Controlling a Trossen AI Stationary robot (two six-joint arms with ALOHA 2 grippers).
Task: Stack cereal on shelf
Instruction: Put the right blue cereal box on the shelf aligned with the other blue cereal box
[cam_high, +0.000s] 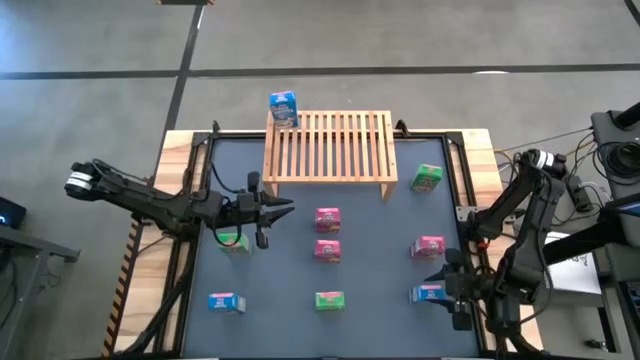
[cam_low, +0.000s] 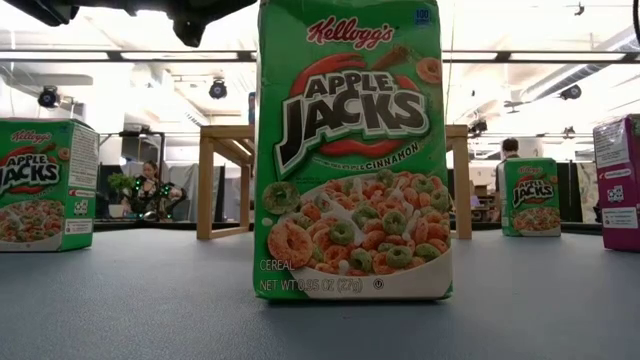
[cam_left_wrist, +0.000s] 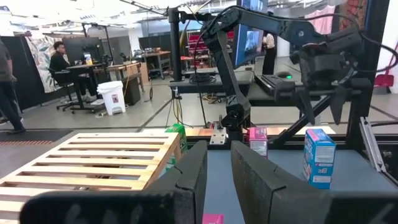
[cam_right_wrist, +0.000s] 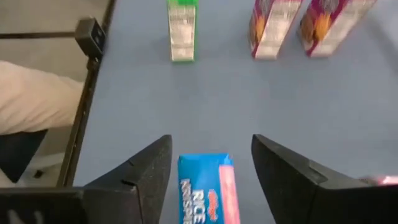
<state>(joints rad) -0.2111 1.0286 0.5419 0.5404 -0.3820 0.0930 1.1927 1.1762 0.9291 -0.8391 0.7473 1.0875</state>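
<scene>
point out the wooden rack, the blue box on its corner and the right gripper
wooden rack (cam_high: 330, 148), high view, slatted top
blue box (cam_high: 284, 108), high view, its printed front
right gripper (cam_right_wrist: 211, 163), right wrist view, gap between fingertips

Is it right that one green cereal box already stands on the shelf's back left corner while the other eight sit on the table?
Not quite: the box on the shelf is blue, not green, as the high view shows. It does stand at the back left corner, with the other eight on the table.
</scene>
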